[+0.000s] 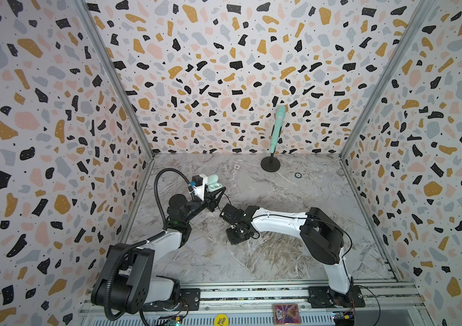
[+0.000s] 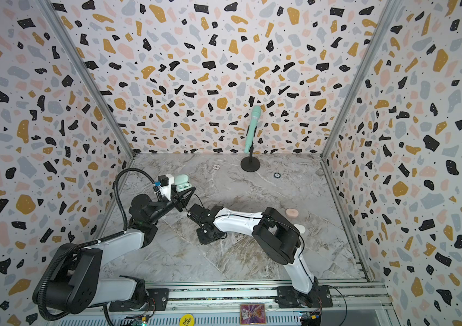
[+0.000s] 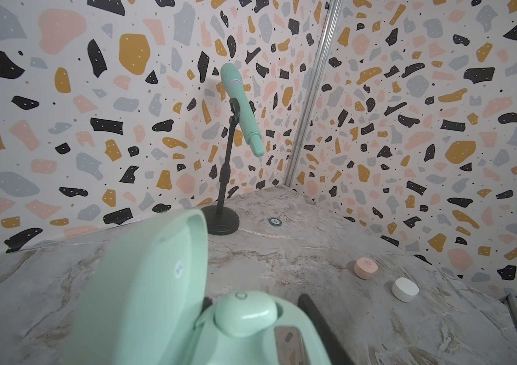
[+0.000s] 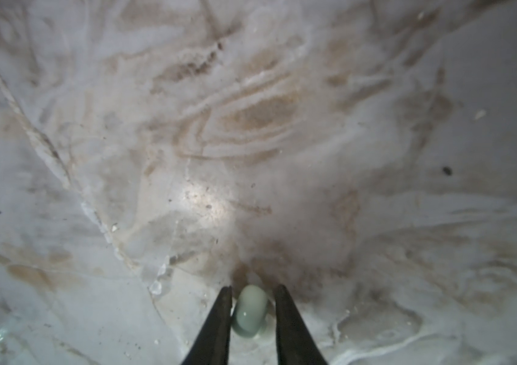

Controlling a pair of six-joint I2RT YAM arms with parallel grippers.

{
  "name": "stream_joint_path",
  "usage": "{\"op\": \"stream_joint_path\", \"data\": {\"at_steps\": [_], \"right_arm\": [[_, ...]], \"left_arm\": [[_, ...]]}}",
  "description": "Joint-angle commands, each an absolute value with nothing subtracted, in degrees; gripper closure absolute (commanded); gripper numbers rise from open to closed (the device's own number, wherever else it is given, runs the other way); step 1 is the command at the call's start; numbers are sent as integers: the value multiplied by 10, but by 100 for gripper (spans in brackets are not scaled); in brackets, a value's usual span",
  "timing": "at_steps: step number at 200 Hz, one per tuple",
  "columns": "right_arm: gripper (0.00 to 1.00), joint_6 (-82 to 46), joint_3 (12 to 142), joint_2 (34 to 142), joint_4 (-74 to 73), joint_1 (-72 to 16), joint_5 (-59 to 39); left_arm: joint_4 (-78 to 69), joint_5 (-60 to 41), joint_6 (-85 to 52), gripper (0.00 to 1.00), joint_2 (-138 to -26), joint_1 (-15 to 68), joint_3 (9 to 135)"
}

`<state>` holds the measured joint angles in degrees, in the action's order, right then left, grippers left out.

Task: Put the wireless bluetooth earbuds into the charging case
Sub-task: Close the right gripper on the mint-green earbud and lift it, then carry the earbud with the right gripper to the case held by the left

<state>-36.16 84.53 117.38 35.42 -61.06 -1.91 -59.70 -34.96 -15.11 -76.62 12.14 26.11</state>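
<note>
A pale mint charging case [image 1: 212,182] is held up off the marble table at the left, its lid [image 3: 143,284] standing open. My left gripper [image 1: 215,192] is shut on the case's base, and one dark finger [image 3: 314,316] shows beside it. A mint earbud [image 3: 244,313] sits in a socket of the case. My right gripper [image 4: 254,287] points straight down at the table near the middle [image 1: 235,234]. A second mint earbud [image 4: 249,311] lies on the marble between its two black fingers. One finger touches it, and a thin gap shows at the other.
A mint microphone [image 1: 276,132] on a black stand [image 1: 270,165] is at the back. A closed pink case [image 3: 366,268] and a closed white case [image 3: 405,289] lie on the table at the right, behind my right arm. The patterned walls close in on three sides.
</note>
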Motion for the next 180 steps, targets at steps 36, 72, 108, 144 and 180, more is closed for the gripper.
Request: {"op": "stream_joint_path", "data": {"at_steps": [36, 72, 108, 144, 180], "right_arm": [[83, -371, 858, 1174, 386, -617, -6], [86, -371, 854, 1166, 387, -617, 0], [87, -373, 832, 1138, 370, -610, -3], [87, -375, 785, 1079, 334, -593, -24], [87, -385, 746, 1013, 325, -572, -37]], "left_arm": [[-642, -362, -156, 69, -763, 118, 257], [-643, -366, -159, 69, -764, 118, 258], [-657, -373, -170, 69, -773, 118, 258], [-677, -383, -184, 69, -788, 121, 258], [-679, -387, -181, 69, -797, 137, 265]]}}
